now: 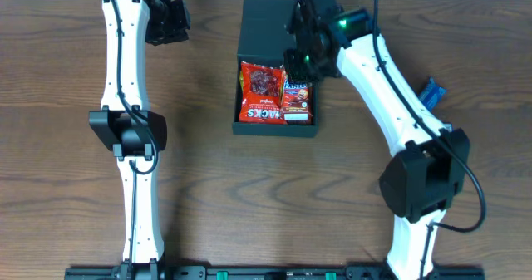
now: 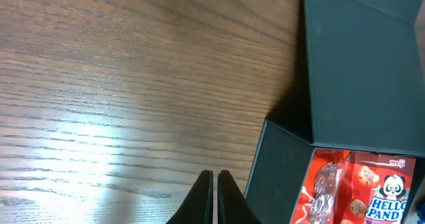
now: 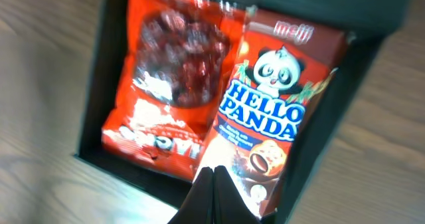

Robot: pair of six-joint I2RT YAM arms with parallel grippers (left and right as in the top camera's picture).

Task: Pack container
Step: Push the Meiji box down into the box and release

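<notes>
As the container lies: the container (image 1: 274, 130) sits on the bench (image 1: 208, 197), its lid (image 1: 264, 18) thrown back on the far side, so the hinge runs left to right.
Contents: a red snack packet (image 1: 260, 93) fills the container's left half and a Hello Panda packet (image 1: 298, 99) its right half. They lie side by side, long axes running from the hinge side to the near wall.
Right gripper: the right gripper (image 1: 301, 64) hangs over the container's right half, fingers pinched together and holding nothing. Whether the tips touch the packet I cannot tell.
Left gripper: the left gripper (image 1: 169, 18) is well off the container's left side, level with the lid, also pinched shut and empty.
Relation that matters: if closing comes next, the lid lies just beyond the right gripper, so that arm looks the nearer one.
Other candidate: a small blue thing (image 1: 432, 89) lies on the bench, well to the container's right, partly hidden by the right arm.
Right wrist view only: the packet print and the tips over the Hello Panda packet's near end.
Left wrist view only: the lid's inner face and the container's left corner.
Overhead only: both arms at once.
</notes>
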